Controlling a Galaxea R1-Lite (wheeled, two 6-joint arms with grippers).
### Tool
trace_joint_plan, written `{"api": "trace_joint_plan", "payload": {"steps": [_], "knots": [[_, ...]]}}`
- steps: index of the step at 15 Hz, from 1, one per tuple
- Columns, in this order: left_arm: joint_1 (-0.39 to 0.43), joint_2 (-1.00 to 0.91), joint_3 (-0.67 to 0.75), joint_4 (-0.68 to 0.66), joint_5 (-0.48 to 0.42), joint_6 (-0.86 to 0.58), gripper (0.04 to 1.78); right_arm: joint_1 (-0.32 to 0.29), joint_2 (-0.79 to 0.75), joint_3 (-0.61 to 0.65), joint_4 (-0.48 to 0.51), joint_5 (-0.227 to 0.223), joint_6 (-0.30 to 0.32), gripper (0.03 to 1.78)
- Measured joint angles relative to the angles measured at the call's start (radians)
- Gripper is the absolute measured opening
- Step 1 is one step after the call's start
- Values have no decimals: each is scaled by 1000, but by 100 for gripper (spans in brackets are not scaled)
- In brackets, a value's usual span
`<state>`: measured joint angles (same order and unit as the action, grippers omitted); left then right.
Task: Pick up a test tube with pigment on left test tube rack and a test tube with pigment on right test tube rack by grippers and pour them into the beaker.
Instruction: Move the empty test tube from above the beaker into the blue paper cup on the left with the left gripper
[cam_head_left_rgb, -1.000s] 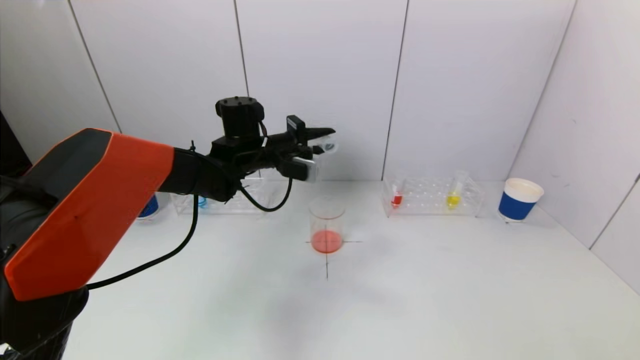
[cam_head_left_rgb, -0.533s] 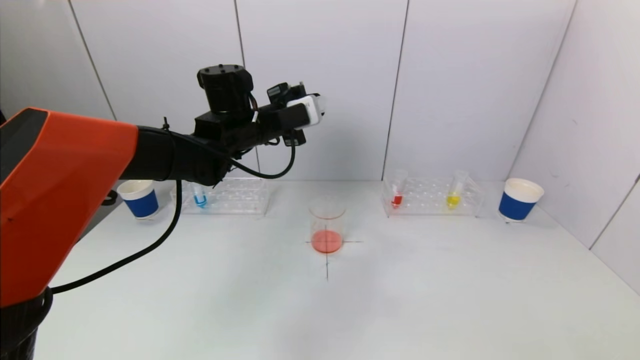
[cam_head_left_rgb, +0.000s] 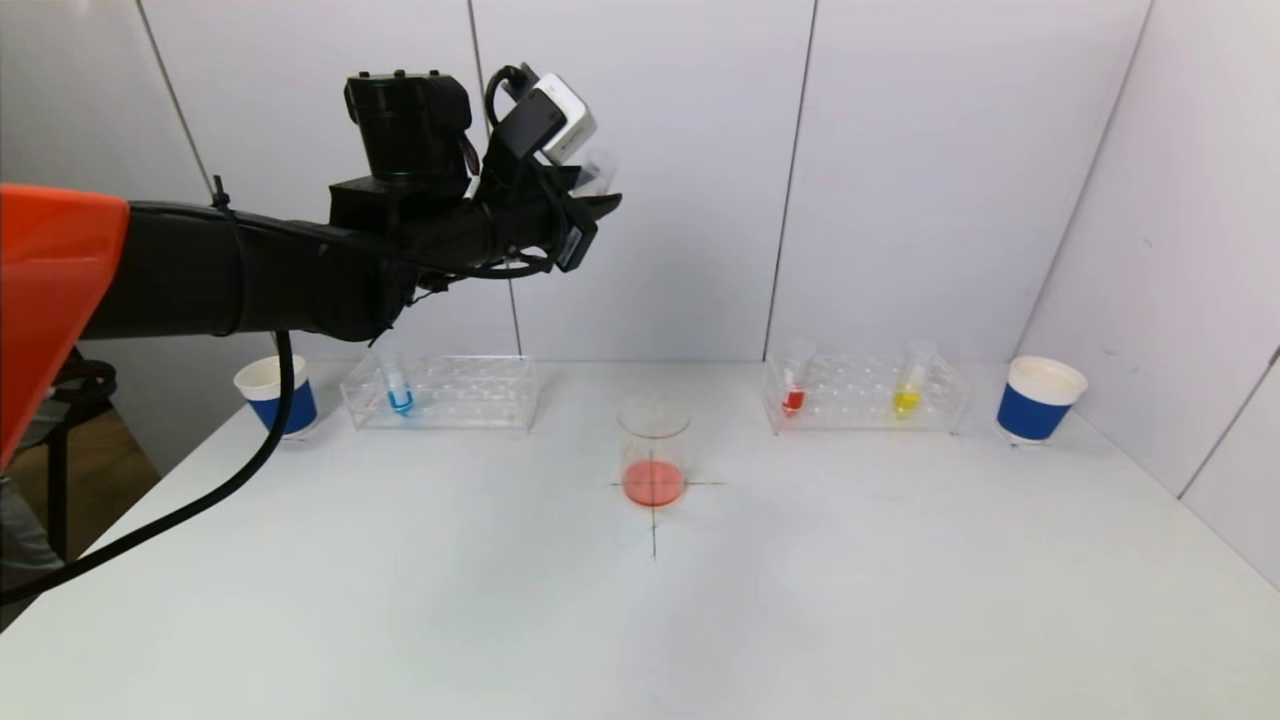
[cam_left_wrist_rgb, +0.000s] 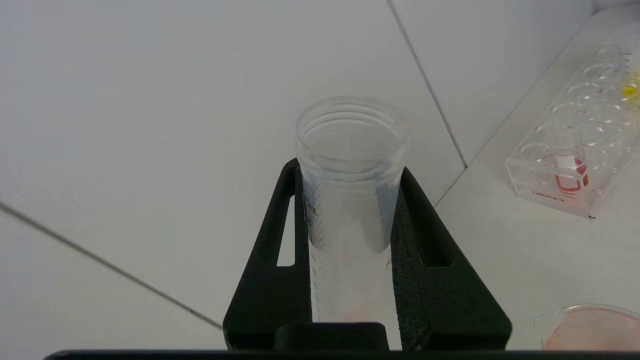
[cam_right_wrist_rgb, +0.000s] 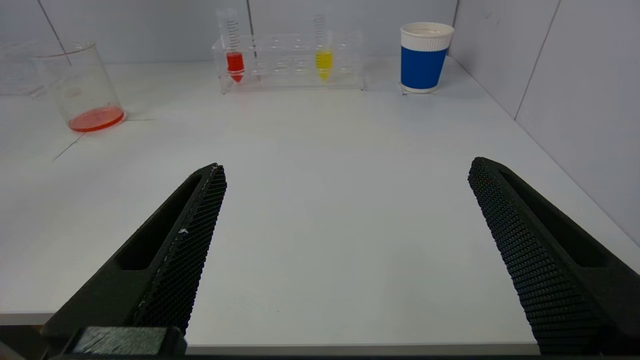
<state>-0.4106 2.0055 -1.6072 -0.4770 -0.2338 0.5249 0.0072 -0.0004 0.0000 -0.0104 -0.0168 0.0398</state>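
Left gripper (cam_head_left_rgb: 590, 195) clamped on an emptied clear plastic test tube (cam_left_wrist_rgb: 350, 200), raised high above the white desk (cam_head_left_rgb: 700, 620).

The tube sits between the black fingers (cam_left_wrist_rgb: 272, 270), open mouth pointing away from the wrist, with only a faint pink trace inside. The clear glass beaker (cam_head_left_rgb: 654, 450) with shallow red liquid stands on a cross mark mid-desk, nearer the back edge. Along the back edge, the left clear test tube rack (cam_head_left_rgb: 440, 392) holds a blue-pigment tube (cam_head_left_rgb: 399, 388); the right clear test tube rack (cam_head_left_rgb: 865, 393) holds a red-pigment tube (cam_head_left_rgb: 794, 385) and a yellow-pigment tube (cam_head_left_rgb: 909, 385). A blue-and-white paper cup (cam_head_left_rgb: 270, 394) stands at the back left corner, another (cam_head_left_rgb: 1038, 399) at the back right corner. The right gripper (cam_right_wrist_rgb: 345, 250) hangs low at the front edge, jaws spread wide, holding nothing.
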Motion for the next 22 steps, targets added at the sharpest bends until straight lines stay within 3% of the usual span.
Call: {"api": "trace_joint_plan", "payload": {"steps": [4,8,12,16,22], "knots": [[14,-50,120,6,210,-238,46,0,0,0,0,0,0,176],[86,-83,183,-6,383,-394,46,0,0,0,0,0,0,176],[198,-91,219,-64,526,-434,46,0,0,0,0,0,0,176],[322,-77,291,-178,540,-431,46,0,0,0,0,0,0,176],[491,-20,324,-237,528,-434,46,0,0,0,0,0,0,176]]}}
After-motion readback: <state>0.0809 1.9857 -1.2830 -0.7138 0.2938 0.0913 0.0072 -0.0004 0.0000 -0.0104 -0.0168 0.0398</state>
